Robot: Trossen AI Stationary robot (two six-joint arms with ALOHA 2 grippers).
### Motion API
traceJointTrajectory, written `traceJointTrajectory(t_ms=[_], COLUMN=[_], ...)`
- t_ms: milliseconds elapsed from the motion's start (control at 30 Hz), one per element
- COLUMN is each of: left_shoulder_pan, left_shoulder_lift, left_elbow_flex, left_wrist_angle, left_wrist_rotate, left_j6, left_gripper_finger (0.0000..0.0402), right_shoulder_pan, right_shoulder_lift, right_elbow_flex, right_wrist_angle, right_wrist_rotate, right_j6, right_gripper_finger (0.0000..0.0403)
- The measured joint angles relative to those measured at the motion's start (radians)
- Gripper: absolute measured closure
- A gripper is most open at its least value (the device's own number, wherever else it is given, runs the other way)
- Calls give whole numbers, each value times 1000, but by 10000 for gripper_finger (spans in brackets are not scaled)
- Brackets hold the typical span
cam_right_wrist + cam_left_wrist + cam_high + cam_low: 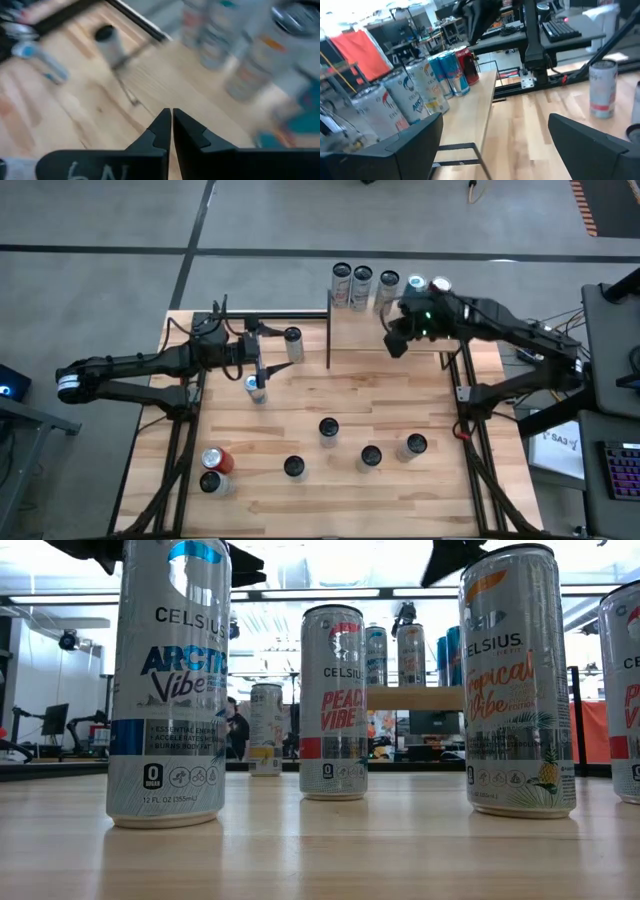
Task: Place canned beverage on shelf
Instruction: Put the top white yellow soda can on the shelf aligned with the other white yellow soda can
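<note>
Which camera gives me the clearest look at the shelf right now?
The high view: the shelf shows, partly hidden by the right arm, with its row of cans along the far edge. The left wrist view shows its board lengthwise. The low view shows only a distant edge-on strip between near cans. The right wrist view is blurred.

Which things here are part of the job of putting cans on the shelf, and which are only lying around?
Part of the job:
- shelf, with a row of cans along its far edge
- loose cans on the table
- left claw, open
- right claw, shut, over the shelf

Only lying around:
- keyboard
- paper sheet
</note>
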Motion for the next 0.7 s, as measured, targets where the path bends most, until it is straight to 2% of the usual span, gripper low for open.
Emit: traceJointTrajectory(t_ms=[167, 433, 700], left_shoulder_pan=[-11, -48, -48], left_shoulder_lift=[0, 0, 1], left_elbow_flex=[0, 0, 1], left_wrist_angle=[-72, -201, -296], left_wrist_rotate=[2, 3, 2], left_j6=[-113, -203, -241], left_gripper_finger=[55, 55, 55], right_shoulder_pan=[107, 199, 273], right_shoulder_lift=[-83, -147, -137], right_elbow_flex=[-186, -485, -643], right_wrist_angle=[262, 653, 868], right_wrist_rotate=[42, 44, 44], right_j6=[-79, -143, -131], right_gripper_finger=[394, 394, 394])
